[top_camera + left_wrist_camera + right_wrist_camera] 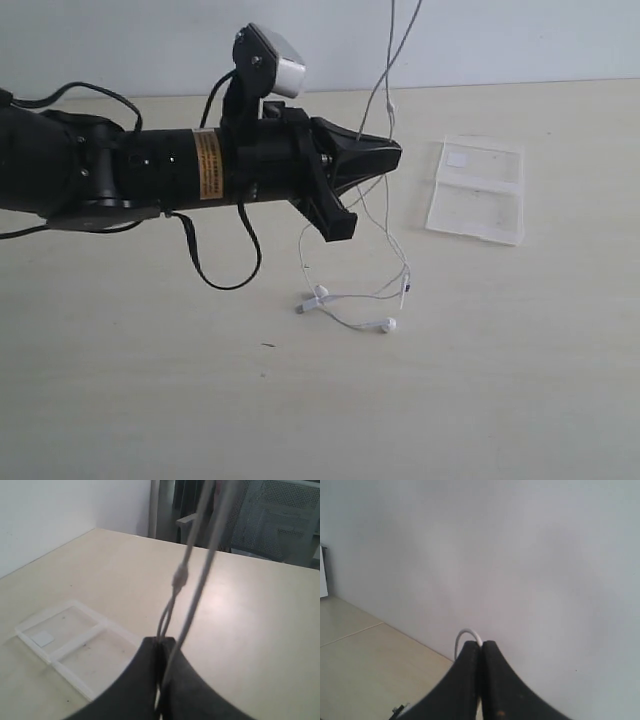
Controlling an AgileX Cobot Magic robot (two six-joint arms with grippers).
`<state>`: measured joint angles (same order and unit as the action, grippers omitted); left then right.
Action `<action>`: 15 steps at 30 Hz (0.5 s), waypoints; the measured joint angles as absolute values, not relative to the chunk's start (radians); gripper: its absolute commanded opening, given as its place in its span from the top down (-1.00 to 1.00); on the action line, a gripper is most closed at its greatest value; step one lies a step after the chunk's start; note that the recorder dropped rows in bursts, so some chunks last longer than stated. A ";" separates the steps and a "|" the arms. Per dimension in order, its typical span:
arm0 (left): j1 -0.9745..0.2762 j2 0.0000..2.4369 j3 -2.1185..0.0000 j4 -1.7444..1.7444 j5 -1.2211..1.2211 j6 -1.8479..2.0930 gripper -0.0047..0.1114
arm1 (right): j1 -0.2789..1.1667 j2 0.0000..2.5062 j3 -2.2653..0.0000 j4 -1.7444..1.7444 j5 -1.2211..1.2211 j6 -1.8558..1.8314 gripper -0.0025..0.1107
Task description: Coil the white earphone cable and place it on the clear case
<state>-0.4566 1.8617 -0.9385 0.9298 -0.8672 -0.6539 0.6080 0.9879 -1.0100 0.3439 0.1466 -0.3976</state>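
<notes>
Left gripper (390,155) is clenched on the white earphone cable (180,576). The left wrist view shows two strands running into the pinched tips, with the splitter just above them. Right gripper (481,647) is out of the exterior view. Its jaws are pressed together with a small white loop poking out at the tip, so I read it as gripping the upper end, somewhere high. The cable climbs out of the top of the exterior view, and below the left jaws it hangs in slack loops to the table (150,400). Both earbuds (388,324) lie there, well apart from the clear case (478,190), which is empty and further right. No coil formed yet, as far as I can tell. Risks I see: the wire is very thin, so it may slide through either pinch if the arms pull apart and tension it. The slack loops drape close to the left gripper's lower finger and could snag or wrap on it when I rotate. Dragged earbuds could catch each other and knot. The case looks light, so brushing it with a jaw would shove it. A loose coil will likely spring open on that slick lid.
</notes>
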 measured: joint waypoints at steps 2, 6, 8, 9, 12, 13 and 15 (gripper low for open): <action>-0.434 1.833 -0.939 0.964 -0.867 -0.685 0.92 | 0.608 0.954 -0.997 0.344 0.153 -0.398 0.96; -0.383 1.766 -0.936 1.036 -0.865 -0.750 0.92 | 0.608 0.899 -0.957 0.344 0.162 -0.398 0.96; -0.355 1.727 -0.936 1.065 -0.863 -0.789 0.92 | 0.608 0.871 -0.933 0.344 0.162 -0.398 0.96; -0.344 1.711 -0.936 1.077 -0.863 -0.803 0.92 | 0.608 0.858 -0.922 0.344 0.164 -0.398 0.96; -0.312 1.652 -0.936 1.110 -0.863 -0.844 0.92 | 0.608 0.822 -0.892 0.344 0.166 -0.394 0.96; -0.307 1.636 -0.936 1.121 -0.861 -0.849 0.92 | 0.608 0.813 -0.885 0.344 0.168 -0.392 0.96; -0.304 1.602 -0.936 1.137 -0.848 -0.860 0.92 | 0.608 0.794 -0.880 0.344 0.181 -0.390 0.96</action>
